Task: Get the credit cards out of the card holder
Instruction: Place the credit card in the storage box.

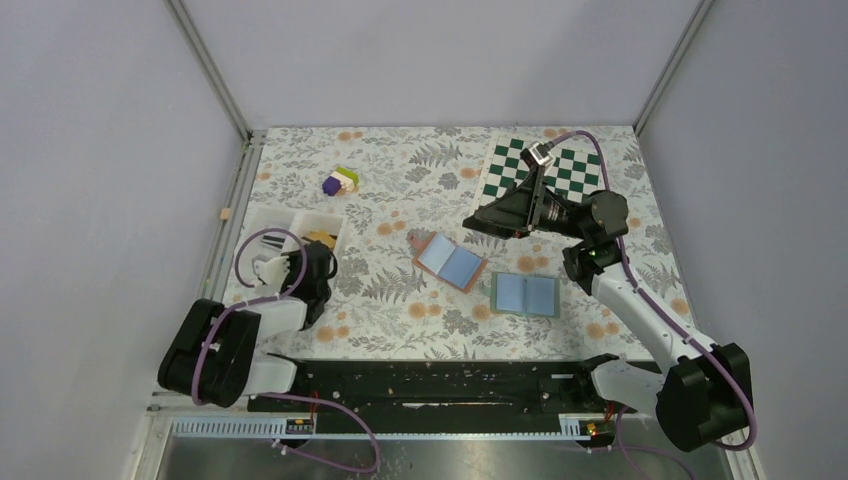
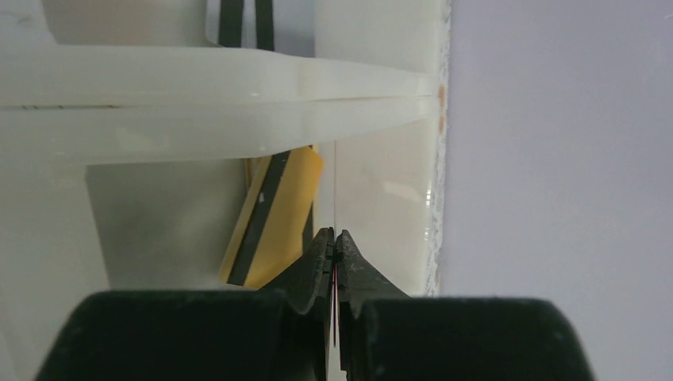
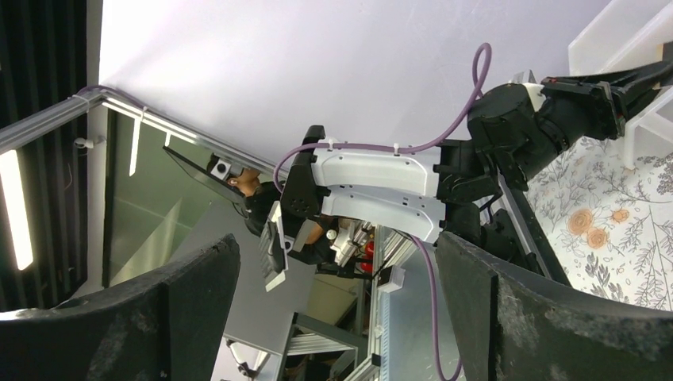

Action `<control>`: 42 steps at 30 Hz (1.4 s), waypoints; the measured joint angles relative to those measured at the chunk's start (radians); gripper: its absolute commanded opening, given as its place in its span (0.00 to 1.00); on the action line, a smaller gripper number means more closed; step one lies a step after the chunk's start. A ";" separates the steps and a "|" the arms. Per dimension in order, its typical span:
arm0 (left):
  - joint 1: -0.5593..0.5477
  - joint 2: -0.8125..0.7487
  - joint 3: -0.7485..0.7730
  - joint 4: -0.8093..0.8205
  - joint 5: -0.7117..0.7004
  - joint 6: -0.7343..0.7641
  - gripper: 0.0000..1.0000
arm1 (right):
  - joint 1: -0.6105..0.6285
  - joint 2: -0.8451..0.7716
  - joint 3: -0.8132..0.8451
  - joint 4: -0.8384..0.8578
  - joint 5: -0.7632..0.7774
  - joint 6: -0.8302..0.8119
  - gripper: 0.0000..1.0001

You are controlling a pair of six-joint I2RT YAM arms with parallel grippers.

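Two holders lie open on the flowery surface (image 1: 400, 320), off to the right of the white tray (image 1: 290, 222): the red card holder (image 1: 450, 262) and the green card holder (image 1: 525, 294). At least two yellow-orange credit cards sit inside the tray. The left claw (image 2: 334, 240) is shut tight just beside them. The right claw (image 3: 335, 246) hangs wide open, holding nothing, far from the tray.

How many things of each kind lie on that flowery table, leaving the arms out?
Card holders, open: 2
White tray: 1
Checkered mat: 1
Toy-block cluster: 1
Cards seen in the tray: at least 3
Total: at least 8
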 measured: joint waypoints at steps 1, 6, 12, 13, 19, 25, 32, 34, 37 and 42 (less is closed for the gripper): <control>0.000 0.016 0.000 0.004 0.002 -0.006 0.00 | 0.000 -0.007 0.000 -0.005 0.000 -0.005 0.99; 0.000 0.081 0.002 0.029 0.008 -0.025 0.33 | 0.000 -0.016 0.003 -0.016 0.000 -0.017 0.99; 0.000 0.083 0.018 0.019 0.011 -0.016 0.46 | 0.000 -0.015 0.003 -0.023 -0.001 -0.018 0.99; 0.000 0.083 0.023 0.017 0.013 -0.015 0.47 | 0.000 -0.015 0.003 -0.023 -0.001 -0.018 0.99; 0.000 0.046 0.101 -0.149 0.039 0.001 0.62 | -0.003 -0.015 0.003 -0.023 -0.001 -0.018 0.99; 0.000 -0.060 0.164 -0.348 0.044 -0.006 0.66 | -0.003 -0.016 0.003 -0.023 0.000 -0.017 0.99; 0.000 -0.097 0.184 -0.527 0.039 -0.006 0.69 | -0.003 -0.039 0.003 -0.034 0.000 -0.013 0.99; 0.000 -0.095 0.186 -0.550 0.038 -0.006 0.72 | -0.003 -0.049 0.003 -0.035 0.000 -0.013 0.99; 0.002 -0.072 0.206 -0.564 0.036 0.005 0.79 | -0.003 -0.058 0.003 -0.040 0.000 -0.014 0.99; 0.011 -0.004 0.227 -0.484 0.038 0.057 0.77 | -0.003 -0.062 0.003 -0.061 0.000 -0.022 0.99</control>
